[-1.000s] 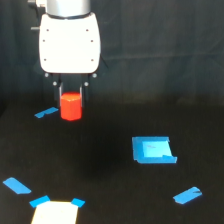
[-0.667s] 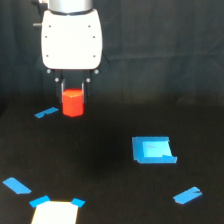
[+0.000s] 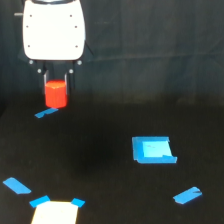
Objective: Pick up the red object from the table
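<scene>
The red object (image 3: 55,94), a small red-orange block, hangs above the black table (image 3: 110,185) at the exterior view's upper left. My gripper (image 3: 55,95) is shut on it, a dark finger on each side, under the white arm housing (image 3: 53,31). A small blue tape piece (image 3: 46,113) lies on the table just below the block. The block's top is partly hidden between the fingers.
A blue taped square (image 3: 152,149) lies right of centre. Blue tape strips sit at the lower right (image 3: 187,195) and lower left (image 3: 17,185). A pale rectangle with blue corners (image 3: 55,212) is at the bottom edge.
The gripper has risen with the red object held in it, lifting it off the table and left to just above the tape mark.
</scene>
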### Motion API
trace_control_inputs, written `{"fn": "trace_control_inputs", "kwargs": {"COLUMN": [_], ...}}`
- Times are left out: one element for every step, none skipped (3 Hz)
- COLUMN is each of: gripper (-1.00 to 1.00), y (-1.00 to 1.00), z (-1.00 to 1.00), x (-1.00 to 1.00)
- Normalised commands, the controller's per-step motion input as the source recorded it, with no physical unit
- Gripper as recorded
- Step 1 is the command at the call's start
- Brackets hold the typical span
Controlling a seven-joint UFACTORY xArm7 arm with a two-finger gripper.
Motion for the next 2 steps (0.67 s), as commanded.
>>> {"fn": "trace_control_inputs", "kwargs": {"gripper": [-1.00, -1.00], "y": [0.47, 0.25], "z": [0.53, 0.07], "x": [-0.07, 0.29]}}
